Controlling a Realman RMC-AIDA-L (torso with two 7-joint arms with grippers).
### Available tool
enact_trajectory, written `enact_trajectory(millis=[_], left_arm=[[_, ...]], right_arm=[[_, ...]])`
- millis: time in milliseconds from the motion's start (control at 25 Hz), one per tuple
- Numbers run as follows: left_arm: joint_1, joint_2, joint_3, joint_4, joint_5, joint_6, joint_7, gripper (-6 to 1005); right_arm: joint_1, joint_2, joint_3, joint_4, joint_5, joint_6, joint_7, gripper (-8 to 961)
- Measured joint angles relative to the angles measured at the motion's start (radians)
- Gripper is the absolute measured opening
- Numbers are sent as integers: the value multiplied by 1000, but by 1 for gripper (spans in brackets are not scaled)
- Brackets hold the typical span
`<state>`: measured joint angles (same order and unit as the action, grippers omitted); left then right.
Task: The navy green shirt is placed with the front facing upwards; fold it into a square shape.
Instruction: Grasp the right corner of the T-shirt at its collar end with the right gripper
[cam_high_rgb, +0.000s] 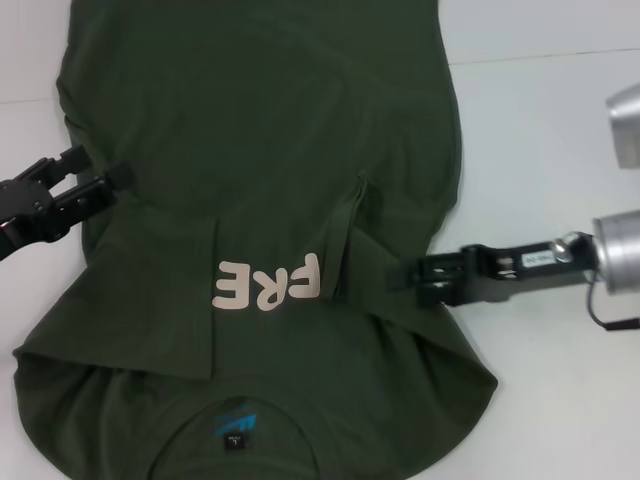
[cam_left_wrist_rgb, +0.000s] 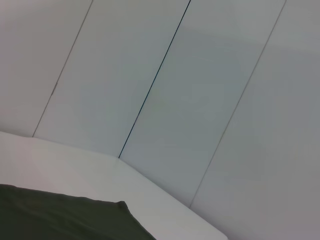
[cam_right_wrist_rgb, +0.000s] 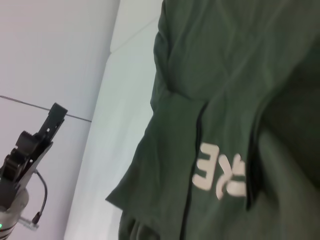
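The navy green shirt (cam_high_rgb: 260, 180) lies across the middle of the white table (cam_high_rgb: 540, 150), collar toward the robot's edge and hem running off toward the far edge. Both sleeves are already turned inward over the chest, so that only "FRE" (cam_high_rgb: 268, 285) of the lettering shows between the two folded edges, and the small blue neck label (cam_high_rgb: 235, 423) sits open near the robot's edge. I judge the lengthwise folds not yet done; the shirt is still a broad shape rather than a square, so these and the crosswise folds, hem toward collar, are left.

The left gripper (cam_high_rgb: 95, 175) sits at the shirt's left edge with its fingers spread apart and nothing between them, as far as I can see. The right gripper (cam_high_rgb: 405, 278) reaches in over the right-hand fold beside the lettering; I cannot tell whether it pinches cloth or merely rests there.

The table is plain, smooth and white, and the cloth shows soft wrinkles. Behind it stands a pale wall of panels (cam_left_wrist_rgb: 200, 100) with thin dark seams.
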<state>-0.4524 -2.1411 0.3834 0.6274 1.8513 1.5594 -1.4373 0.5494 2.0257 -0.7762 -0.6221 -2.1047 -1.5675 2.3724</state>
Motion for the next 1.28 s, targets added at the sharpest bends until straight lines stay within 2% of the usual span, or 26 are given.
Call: enact_trajectory(millis=[120, 360, 520, 840, 1040, 1280], left_arm=[[2, -1, 0, 0, 0, 0, 0, 904], [5, -3, 0, -8, 0, 0, 0, 904], [5, -6, 1, -11, 0, 1, 0, 903], [4, -8, 2, -11, 0, 3, -5, 903], [1, -8, 2, -11, -1, 4, -3, 903], [-4, -8, 4, -11, -1, 0, -1, 904]], right_arm=[[-47, -18, 33, -1, 0, -47, -18, 947], [-97, -35, 112, -3, 0, -109, -86, 947], [-120, -37, 160, -3, 0, -136, -147, 947], [-126, -42, 158, 6, -13, -108, -166, 947], [-120, -32, 167, 4, -5, -53, -182, 947], [-70, -1, 154, 13, -9, 25, -200, 947]])
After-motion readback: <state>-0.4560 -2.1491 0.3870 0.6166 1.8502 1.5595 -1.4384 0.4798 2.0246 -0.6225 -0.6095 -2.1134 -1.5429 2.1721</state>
